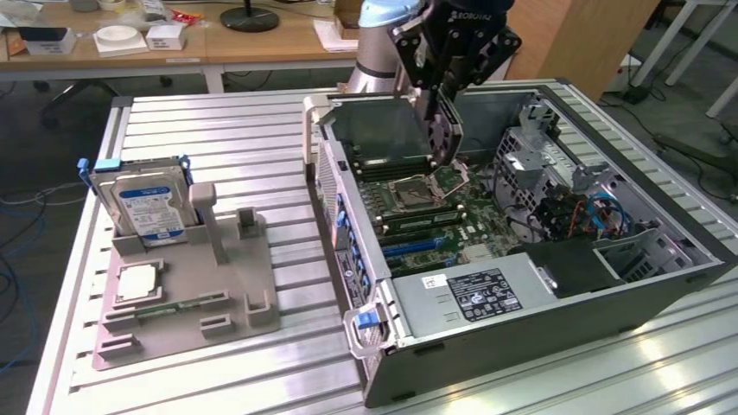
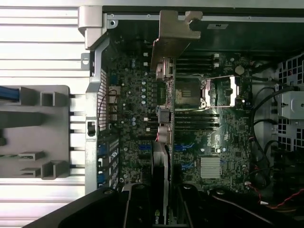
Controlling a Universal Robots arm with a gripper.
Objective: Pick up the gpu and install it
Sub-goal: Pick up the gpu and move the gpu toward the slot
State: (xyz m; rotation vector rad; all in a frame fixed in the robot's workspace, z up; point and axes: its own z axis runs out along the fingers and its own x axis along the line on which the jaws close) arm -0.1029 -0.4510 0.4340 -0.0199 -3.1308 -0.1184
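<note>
Gripper [image 2: 161, 213] clamps the gpu [image 2: 160, 166], seen edge-on. Its long axis runs out from the fingers to its pale bracket, above the motherboard [image 2: 223, 137] and just beside the blue slots [image 2: 183, 148]. In the exterior view, the gpu hangs below the gripper, above the case [image 1: 554, 303].

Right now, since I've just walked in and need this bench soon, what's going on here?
The robot arm's gripper is clamped on the gpu, holding it upright on its edge above the open computer case. The card is above the motherboard, near the processor socket, and does not look seated in a slot yet. Beside the case, a hard drive stands in the grey holder.
</note>
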